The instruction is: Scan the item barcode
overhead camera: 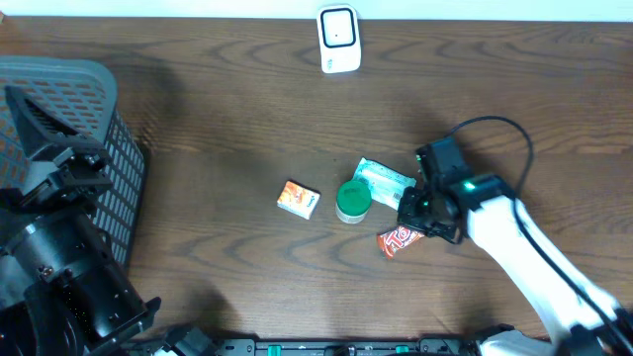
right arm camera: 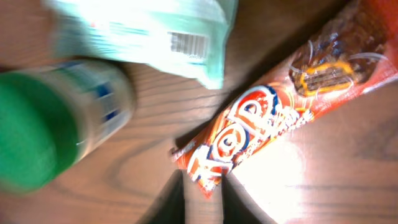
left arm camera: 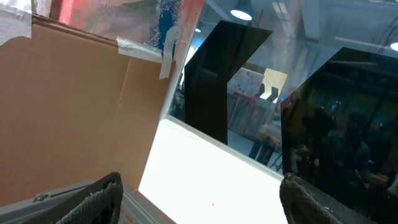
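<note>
Dark wood table (overhead camera: 198,109); cardboard (left arm camera: 74,112) & glass panes (left arm camera: 336,124) in bkgd, prob. windows.

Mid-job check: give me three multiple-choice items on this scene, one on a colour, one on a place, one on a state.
1. The cap of the jar is:
A. red
B. green
C. blue

2. The red snack bar lies:
A. on top of the jar
B. flat on the table by the right tool
C. inside the jar

3. The left tool is:
A. shut on the jar
B. shut on the snack bar
C. open, holding nothing

Answers:
1. B: the overhead view shows a green cap.
2. B: the right wrist view shows the bar on the wood at that tool's tips.
3. C: its fingers stand wide apart with only background between them.
</note>
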Controlling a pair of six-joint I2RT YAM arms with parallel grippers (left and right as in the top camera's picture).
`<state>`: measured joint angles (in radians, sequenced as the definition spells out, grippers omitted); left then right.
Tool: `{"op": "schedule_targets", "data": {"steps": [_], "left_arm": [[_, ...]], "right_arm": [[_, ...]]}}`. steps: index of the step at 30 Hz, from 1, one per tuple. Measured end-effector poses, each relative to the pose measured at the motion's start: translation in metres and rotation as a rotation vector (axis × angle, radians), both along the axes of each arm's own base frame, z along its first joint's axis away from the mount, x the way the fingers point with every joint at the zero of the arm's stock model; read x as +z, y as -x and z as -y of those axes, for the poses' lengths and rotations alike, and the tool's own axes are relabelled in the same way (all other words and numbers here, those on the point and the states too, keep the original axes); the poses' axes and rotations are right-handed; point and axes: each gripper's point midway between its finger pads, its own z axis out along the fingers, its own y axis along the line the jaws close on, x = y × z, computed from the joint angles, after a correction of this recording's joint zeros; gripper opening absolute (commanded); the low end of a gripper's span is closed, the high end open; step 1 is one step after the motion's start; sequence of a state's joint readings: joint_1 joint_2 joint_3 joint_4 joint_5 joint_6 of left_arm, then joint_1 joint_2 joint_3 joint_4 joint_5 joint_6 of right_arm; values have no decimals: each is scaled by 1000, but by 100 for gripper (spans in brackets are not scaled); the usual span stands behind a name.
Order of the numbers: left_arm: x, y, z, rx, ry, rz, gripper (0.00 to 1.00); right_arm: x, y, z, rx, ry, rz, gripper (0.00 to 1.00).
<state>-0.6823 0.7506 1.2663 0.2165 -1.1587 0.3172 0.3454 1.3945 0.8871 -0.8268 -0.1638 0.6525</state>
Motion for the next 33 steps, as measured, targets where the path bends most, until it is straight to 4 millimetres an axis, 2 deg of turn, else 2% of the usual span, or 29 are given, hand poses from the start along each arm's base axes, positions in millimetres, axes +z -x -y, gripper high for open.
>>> {"op": "schedule_targets", "data": {"steps": [1,6,10,12,16,21,23,29,33], "left_arm": [[0,0,0,0,0,0,81],[-1,-1,0,-3,4,0,81],[-8,-4,3,-13,5,-22,81],[-12,-7,6,-23,7,-32,81],[-14,-10,10,-51,13,-27,81],[-13,-10,11,-64,26,-12,81],[-12,-9,11,-69,28,-8,81],[-10,2,3,-75,42,15,81],[-8,9,-3,-76,53,29,81]], "right_arm": [[8,0,2,-4,-8,24,99],[17,1,17,-32,-15,33,99],[16,7,16,71,-27,28,99],[16,7,18,69,-18,28,99],[1,16,42,-150,26,-55,99],[-36,31,78,-491,17,-144,99],[-46,29,86,-566,-2,-134,99],[-65,25,93,-685,-46,-94,99],[-65,16,93,-737,-74,-63,99]]}}
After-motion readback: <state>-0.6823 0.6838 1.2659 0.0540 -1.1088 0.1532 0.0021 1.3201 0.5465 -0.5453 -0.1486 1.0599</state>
